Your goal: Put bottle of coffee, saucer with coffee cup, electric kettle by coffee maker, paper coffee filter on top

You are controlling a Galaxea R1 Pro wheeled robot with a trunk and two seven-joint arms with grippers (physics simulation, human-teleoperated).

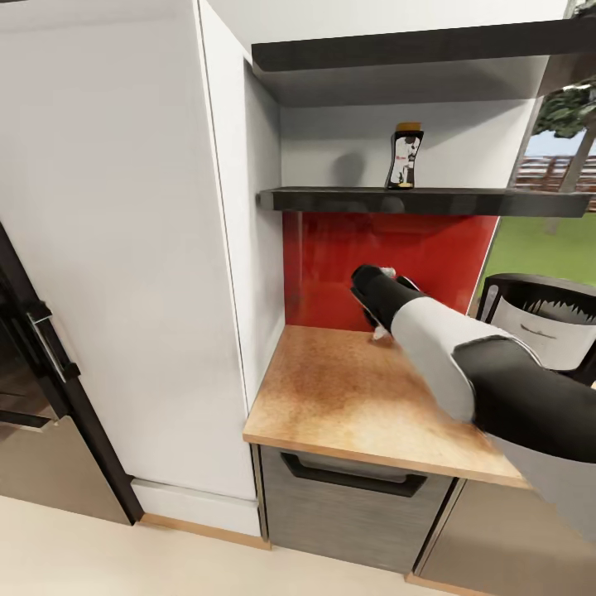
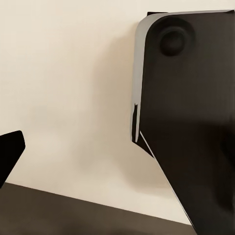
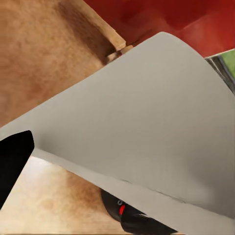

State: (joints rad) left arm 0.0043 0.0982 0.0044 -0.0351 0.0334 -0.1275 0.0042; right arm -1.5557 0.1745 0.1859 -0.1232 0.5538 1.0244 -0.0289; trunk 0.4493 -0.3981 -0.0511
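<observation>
Quick count first: one bottle of coffee [image 1: 405, 156], one coffee maker [image 1: 542, 319], one paper coffee filter [image 3: 142, 127], and two dark shelf slabs, an upper one [image 1: 414, 45] and the kitchen shelf [image 1: 422, 200] under it.

The bottle stands upright on the kitchen shelf, against the white back wall, tan cap on top, label facing out. The coffee maker sits on the bench [image 1: 348, 397] at the far right of the head view. It's cut off by the frame edge, so you only get the black top rim and the white upper front.

The right arm [image 1: 430, 339] reaches in over the bench toward the red backsplash [image 1: 389, 257], and it blocks a good part of the worktop and the lower part of the coffee maker. The right gripper [image 1: 377, 319] is mostly hidden behind its own wrist. There's a small white bit poking out under it, just above the bench. The right wrist view shows it better: a big white sheet of filter paper spreads across the frame, with the bench and red backsplash behind. The jaws look clamped on the filter.

Around it: tall white cabinet [image 1: 124, 248] on the left, a dark appliance with a bar handle [image 1: 33, 356] at the left edge, a grey drawer front [image 1: 348, 497] under the bench.

The left wrist view just shows a pale surface and a dark robot part [image 2: 191, 122]. Can't tell how those jaws stand.
</observation>
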